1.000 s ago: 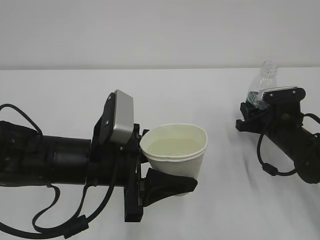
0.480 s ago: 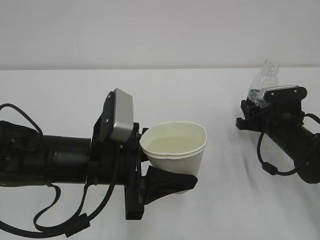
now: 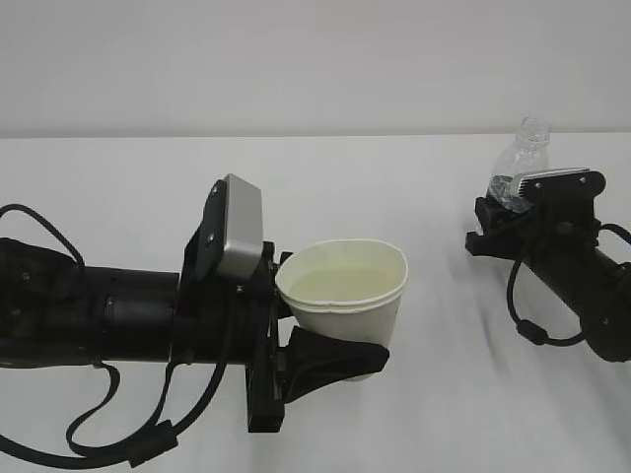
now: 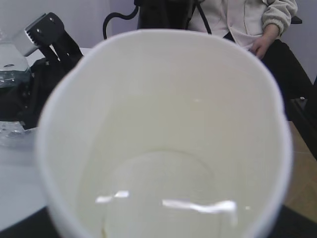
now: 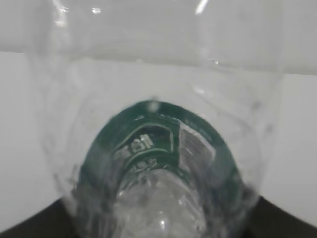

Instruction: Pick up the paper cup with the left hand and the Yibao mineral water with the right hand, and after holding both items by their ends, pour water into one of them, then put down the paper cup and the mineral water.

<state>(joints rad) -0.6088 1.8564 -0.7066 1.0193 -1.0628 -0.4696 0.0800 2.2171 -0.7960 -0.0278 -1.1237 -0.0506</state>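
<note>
Gripping the paper cup (image 3: 345, 296) low in my left hand (image 3: 320, 360), upright so water stays in; the left wrist view shows that water. My right hand (image 3: 498, 227) clamps the Yibao mineral water (image 3: 521, 163) low, upright, well apart on the table (image 3: 444, 414); the green label shows only in the right wrist view.

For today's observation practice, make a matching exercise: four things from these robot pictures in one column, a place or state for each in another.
Things
1. white tapered paper cup
2. clear ribbed plastic bottle
3. black left gripper
4. black right gripper

States
A. shut on the bottle's lower body
B. upright, capless
C. holds water, rim squeezed out of round
D. shut on the cup

Pairs: 1-C, 2-B, 3-D, 4-A
</note>
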